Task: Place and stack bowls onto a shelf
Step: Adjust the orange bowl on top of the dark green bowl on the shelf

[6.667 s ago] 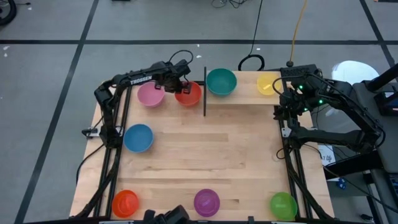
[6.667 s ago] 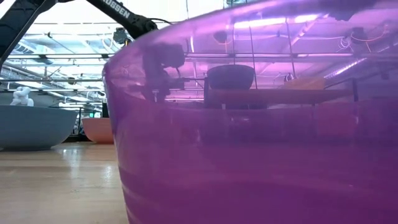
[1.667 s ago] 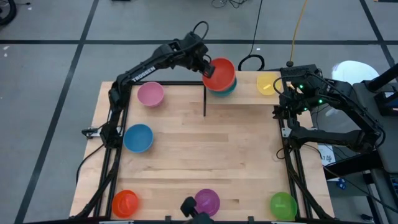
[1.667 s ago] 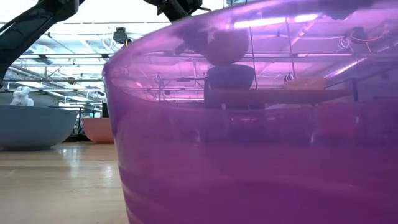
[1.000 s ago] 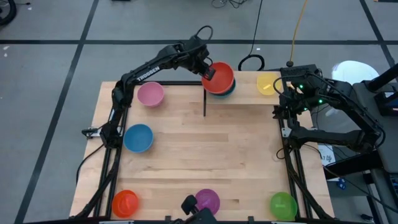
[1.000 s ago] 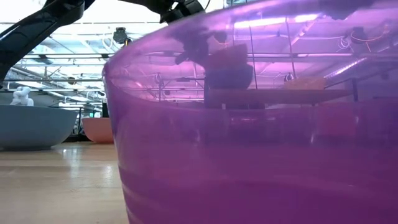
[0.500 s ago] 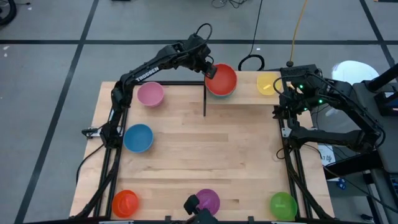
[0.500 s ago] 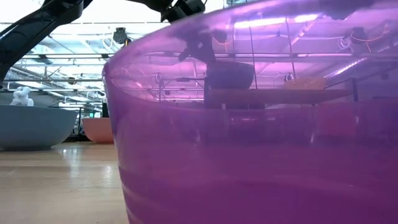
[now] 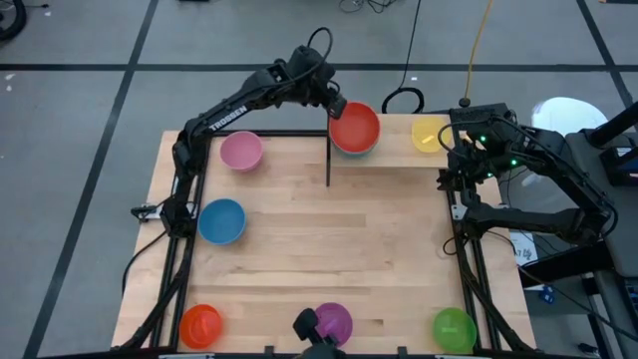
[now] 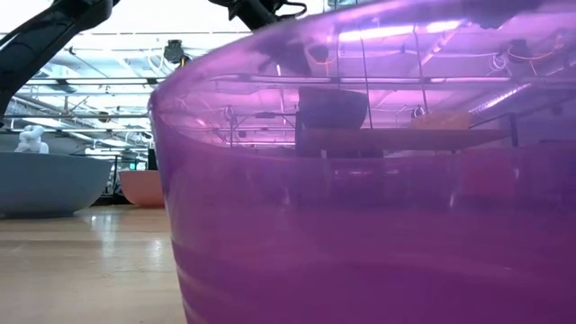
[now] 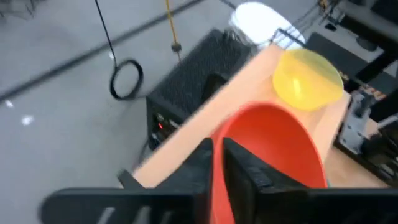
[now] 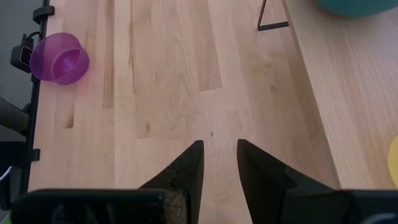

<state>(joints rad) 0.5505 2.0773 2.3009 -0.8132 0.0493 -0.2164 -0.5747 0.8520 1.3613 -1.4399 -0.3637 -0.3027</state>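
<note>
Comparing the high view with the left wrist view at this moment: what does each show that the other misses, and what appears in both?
Only the high view shows the whole table with the pink bowl, blue bowl, orange bowl, purple bowl and green bowl, plus the right gripper waiting by the table's right edge.

Only the left wrist view shows the left gripper up close, its fingers on either side of the red bowl's rim.

Both show the red bowl, the yellow bowl and the shelf.
</note>
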